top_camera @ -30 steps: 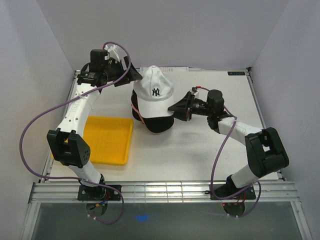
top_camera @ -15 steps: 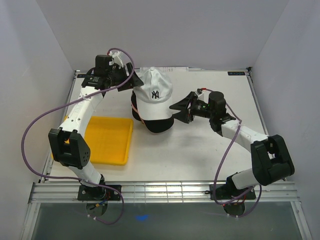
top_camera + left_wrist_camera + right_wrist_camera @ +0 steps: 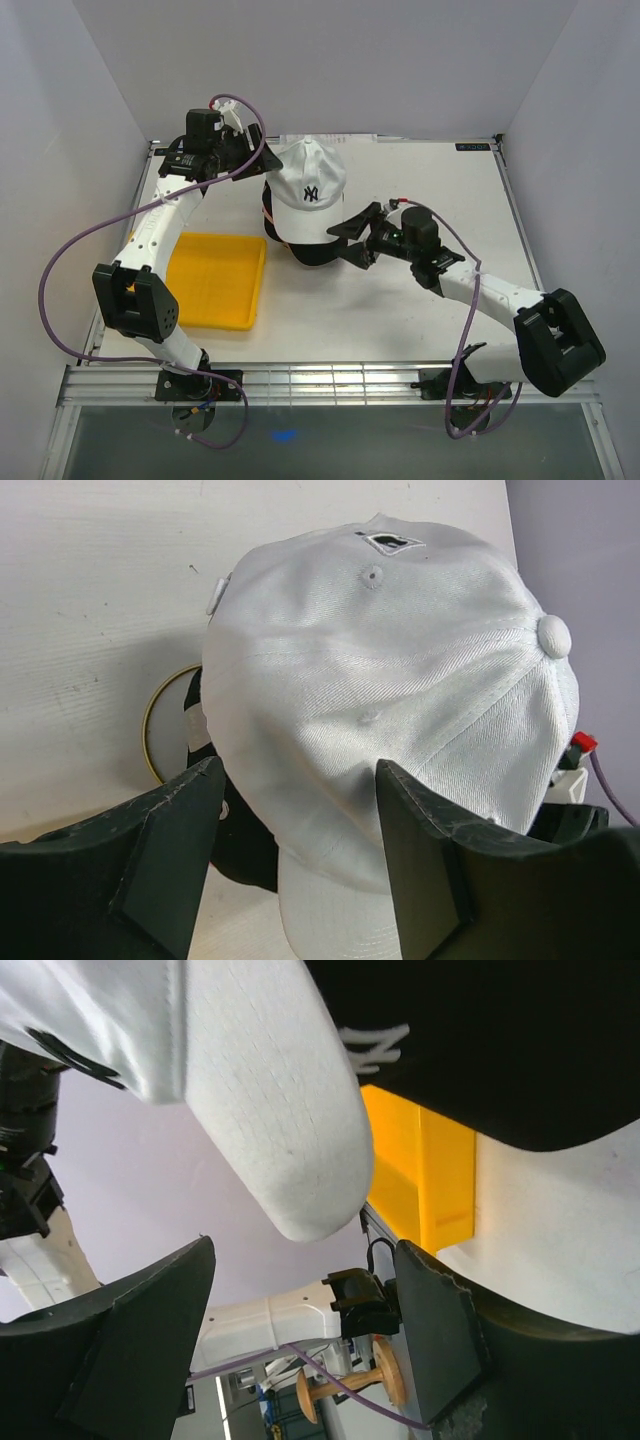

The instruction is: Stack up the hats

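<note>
Top external: white NY-logo cap (image 3: 308,185) sits atop black cap (image 3: 312,252).

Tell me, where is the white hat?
In the top view, the white hat sits on the black hat, at the middle back of the table, right of the yellow tray.

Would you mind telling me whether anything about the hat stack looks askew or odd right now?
Slightly, yes: the white NY cap sits tilted on top, not squarely over the black cap, which shows beneath it at the near side. Nothing looks spilled or damaged.
</note>
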You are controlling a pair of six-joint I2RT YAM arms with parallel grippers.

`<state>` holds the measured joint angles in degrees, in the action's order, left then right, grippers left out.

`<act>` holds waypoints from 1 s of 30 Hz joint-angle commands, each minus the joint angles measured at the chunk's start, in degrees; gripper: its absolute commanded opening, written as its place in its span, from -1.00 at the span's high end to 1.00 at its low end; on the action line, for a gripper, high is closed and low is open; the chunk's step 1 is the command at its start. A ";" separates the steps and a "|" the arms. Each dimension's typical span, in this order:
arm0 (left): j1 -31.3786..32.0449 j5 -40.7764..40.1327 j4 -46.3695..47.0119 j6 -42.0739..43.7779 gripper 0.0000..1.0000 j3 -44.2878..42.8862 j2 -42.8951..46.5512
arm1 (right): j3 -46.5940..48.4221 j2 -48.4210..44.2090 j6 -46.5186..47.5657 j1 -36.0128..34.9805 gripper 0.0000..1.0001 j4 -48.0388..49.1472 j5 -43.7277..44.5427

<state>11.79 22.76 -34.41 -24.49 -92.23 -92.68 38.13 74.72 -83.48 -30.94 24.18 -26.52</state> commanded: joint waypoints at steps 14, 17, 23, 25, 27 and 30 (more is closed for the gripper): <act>0.07 -1.41 -2.32 3.57 -0.44 0.12 3.83 | -3.24 2.44 -9.50 -18.80 -0.66 17.29 35.92; 0.16 -1.23 -2.32 3.66 -0.44 0.20 3.83 | -2.27 4.73 -9.86 -20.74 -0.64 20.63 39.87; 0.07 -1.58 -3.38 4.89 -0.43 0.03 4.26 | -2.79 8.42 -11.79 -22.50 -0.56 26.96 46.29; 0.16 -1.76 -3.47 4.89 -0.43 0.46 4.70 | -3.41 8.95 -11.88 -23.11 -0.49 28.37 48.74; 0.07 -1.58 -3.47 4.98 -0.43 0.82 5.14 | -3.59 9.56 -12.23 -23.55 -0.49 30.12 49.99; 0.16 -1.67 -3.47 5.15 -0.43 1.52 5.67 | -4.12 10.09 -12.41 -24.25 -0.44 33.38 52.18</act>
<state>11.79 21.56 -36.93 -20.69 -91.48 -91.13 34.26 84.40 -95.46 -54.22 50.22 19.73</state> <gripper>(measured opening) 0.718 0.728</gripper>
